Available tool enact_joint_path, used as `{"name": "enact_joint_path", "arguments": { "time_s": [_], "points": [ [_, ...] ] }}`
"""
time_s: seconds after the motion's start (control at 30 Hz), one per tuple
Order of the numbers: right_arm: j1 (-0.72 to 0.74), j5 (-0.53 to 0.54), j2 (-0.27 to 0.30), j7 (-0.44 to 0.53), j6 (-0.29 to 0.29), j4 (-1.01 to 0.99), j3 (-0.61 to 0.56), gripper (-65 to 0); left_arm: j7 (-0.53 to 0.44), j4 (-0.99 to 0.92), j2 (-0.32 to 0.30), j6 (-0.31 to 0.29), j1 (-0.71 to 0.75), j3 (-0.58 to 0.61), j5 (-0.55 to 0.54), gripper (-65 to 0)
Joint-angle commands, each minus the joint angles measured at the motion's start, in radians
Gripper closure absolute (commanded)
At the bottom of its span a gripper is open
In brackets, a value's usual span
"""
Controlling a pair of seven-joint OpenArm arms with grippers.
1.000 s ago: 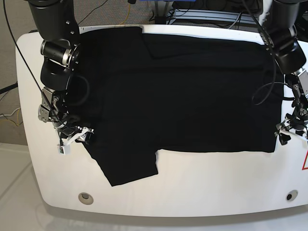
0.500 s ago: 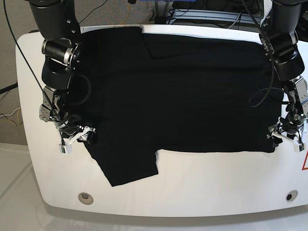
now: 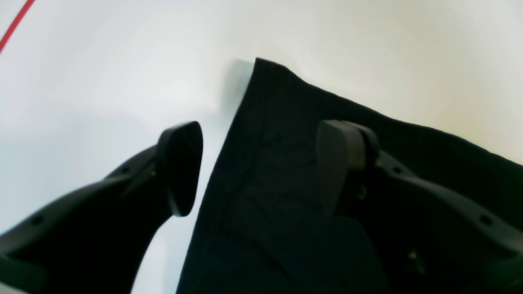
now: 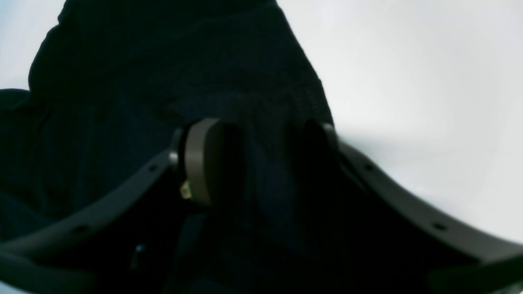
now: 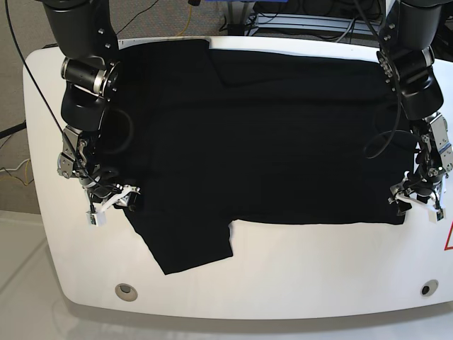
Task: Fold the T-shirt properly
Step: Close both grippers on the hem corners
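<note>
The black T-shirt (image 5: 269, 142) lies spread flat over the white table (image 5: 318, 276), plain side up, with one sleeve (image 5: 187, 251) pointing toward the front edge. My left gripper (image 5: 413, 202) is at the shirt's front right corner. In the left wrist view this gripper (image 3: 261, 167) is open and straddles the corner edge of the T-shirt (image 3: 286, 102), with one finger (image 3: 179, 167) over bare table and the other (image 3: 343, 163) over fabric. My right gripper (image 5: 113, 202) is at the shirt's left edge by the sleeve. In the right wrist view the right gripper (image 4: 261, 155) has its jaws apart, with the T-shirt (image 4: 163, 61) lying nearly flat beneath them.
Two round holes (image 5: 127, 290) (image 5: 425, 288) are set in the table near its front edge. A red marking (image 5: 449, 255) lies at the far right. Cables and equipment (image 5: 297, 21) are behind the table. The shirt's back edge reaches the table's rear rim.
My left gripper has moved inward from beyond the shirt's right edge onto its front right corner. The right gripper has hardly moved.
</note>
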Motion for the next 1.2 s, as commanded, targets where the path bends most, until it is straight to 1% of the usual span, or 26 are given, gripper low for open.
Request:
{"name": "enact_joint_path", "arguments": {
  "time_s": [0.0,0.2,0.73,0.93,1.17],
  "points": [
    [0.023,-0.003,0.011,-0.006,0.003,0.013,-0.004,-30.5,-0.037,0.006,-0.027,-0.008,-0.033,0.0,-0.009,-41.4],
    [0.023,0.0,0.011,-0.004,0.005,0.015,-0.005,-30.4,-0.045,-0.02,-0.031,-0.01,-0.04,0.003,-0.01,-41.3],
    [0.019,-0.003,0.009,-0.004,0.005,0.018,-0.004,-30.7,-0.076,-0.062,-0.037,-0.005,-0.066,0.096,-0.014,-41.0],
    [0.015,0.002,0.01,-0.003,0.002,0.019,0.0,-30.9,-0.072,-0.082,-0.033,-0.008,-0.082,0.098,-0.016,-41.0],
    [0.015,0.001,0.01,-0.004,0.003,0.018,0.001,-30.8,-0.073,-0.135,-0.027,-0.015,-0.103,0.069,-0.016,-40.8]
  ]
}}
